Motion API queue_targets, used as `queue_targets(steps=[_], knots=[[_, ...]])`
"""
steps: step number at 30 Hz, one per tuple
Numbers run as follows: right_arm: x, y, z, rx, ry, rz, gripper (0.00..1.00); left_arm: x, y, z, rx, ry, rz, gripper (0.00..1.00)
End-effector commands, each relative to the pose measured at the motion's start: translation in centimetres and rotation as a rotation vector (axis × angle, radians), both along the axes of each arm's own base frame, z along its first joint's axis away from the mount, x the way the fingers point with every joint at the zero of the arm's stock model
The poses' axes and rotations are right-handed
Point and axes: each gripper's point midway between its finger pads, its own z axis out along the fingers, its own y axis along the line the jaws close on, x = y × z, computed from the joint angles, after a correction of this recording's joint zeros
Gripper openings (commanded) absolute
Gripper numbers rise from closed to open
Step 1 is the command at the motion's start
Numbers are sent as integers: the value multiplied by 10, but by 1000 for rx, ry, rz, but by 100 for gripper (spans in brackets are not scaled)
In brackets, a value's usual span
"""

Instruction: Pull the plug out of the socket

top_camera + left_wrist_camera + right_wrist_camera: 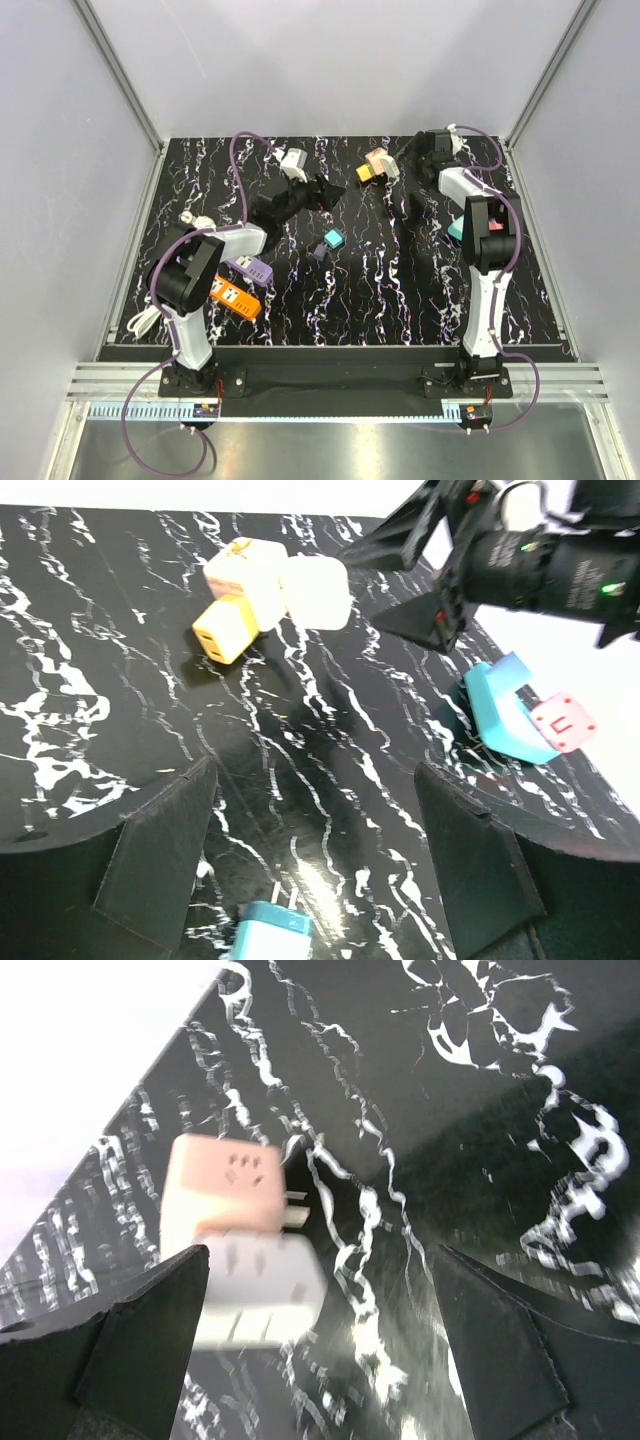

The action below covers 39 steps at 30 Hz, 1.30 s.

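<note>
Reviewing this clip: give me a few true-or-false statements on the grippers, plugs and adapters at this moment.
1. The left gripper and the right gripper both stand open and hold nothing. True.
2. The teal plug is clamped in the left gripper. False: it lies free on the table, just short of that gripper's open fingers.
3. The yellow adapter sits right against the pink adapter. True.
4. The orange power strip lies at the table's far right corner. False: it lies at the near left, beside the left arm.
</note>
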Motion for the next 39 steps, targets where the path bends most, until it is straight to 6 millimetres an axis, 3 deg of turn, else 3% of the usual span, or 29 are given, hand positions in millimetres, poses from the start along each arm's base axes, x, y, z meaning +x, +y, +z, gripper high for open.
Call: queue_targets(steps=[1, 12, 17, 39], knots=[[27, 9, 17, 4, -91, 38, 100, 15, 13, 10, 14, -96, 34, 85], [46, 6, 27, -33, -168, 43, 100, 27, 25, 1, 9, -84, 34, 84], [51, 26, 31, 58, -186, 113, 100, 29, 27, 0, -1, -83, 33, 84], [55, 54, 5, 249, -181, 161, 100, 33, 37, 1, -48, -80, 32, 82]])
